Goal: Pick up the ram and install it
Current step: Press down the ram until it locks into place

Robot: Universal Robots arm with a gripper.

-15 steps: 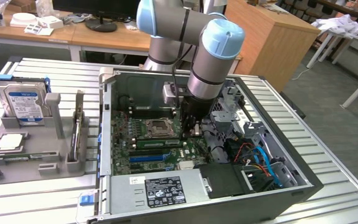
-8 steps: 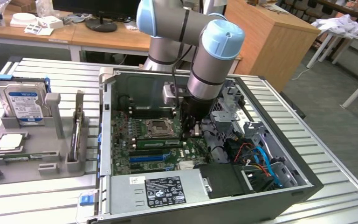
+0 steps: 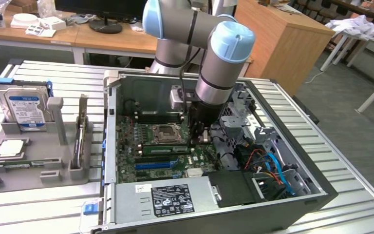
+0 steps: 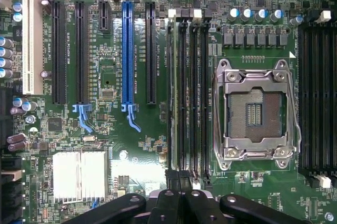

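Green ram point(image 4: 171, 92) seated edge-on in memory slot beside CPU socket point(image 4: 256, 113); pincer point(image 4: 181, 203) closed, empty, just above. Installing step: likely needs pressing until clips latch.

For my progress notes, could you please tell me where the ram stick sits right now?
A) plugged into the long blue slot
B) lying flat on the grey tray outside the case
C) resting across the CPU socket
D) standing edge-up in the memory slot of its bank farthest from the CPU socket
D: in the wrist view the ram stands edge-up in the slot of its bank farthest from the CPU socket, with the black slots between them empty, directly ahead of the shut claw.
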